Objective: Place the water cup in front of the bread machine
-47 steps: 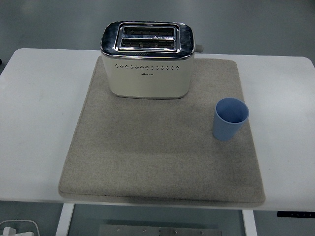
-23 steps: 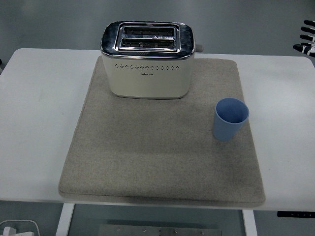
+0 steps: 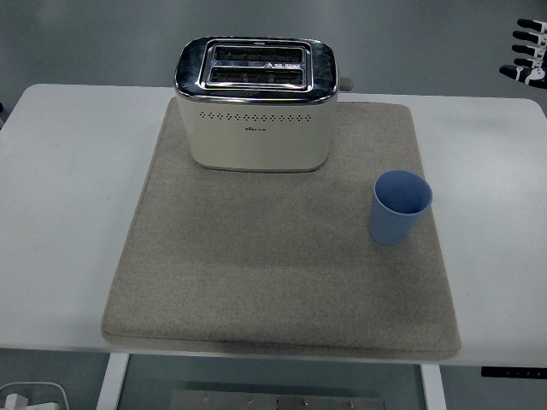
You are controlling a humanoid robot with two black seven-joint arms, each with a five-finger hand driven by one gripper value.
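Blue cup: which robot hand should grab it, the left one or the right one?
Probably the right. The blue cup stands on the right side of the grey mat, and the right hand is already showing at the top right corner, fingers spread. The left hand is not in view at all.

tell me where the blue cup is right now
In the head view the blue cup stands upright on the right side of the grey mat, near its right edge, to the right of and nearer than the toaster, apart from it.
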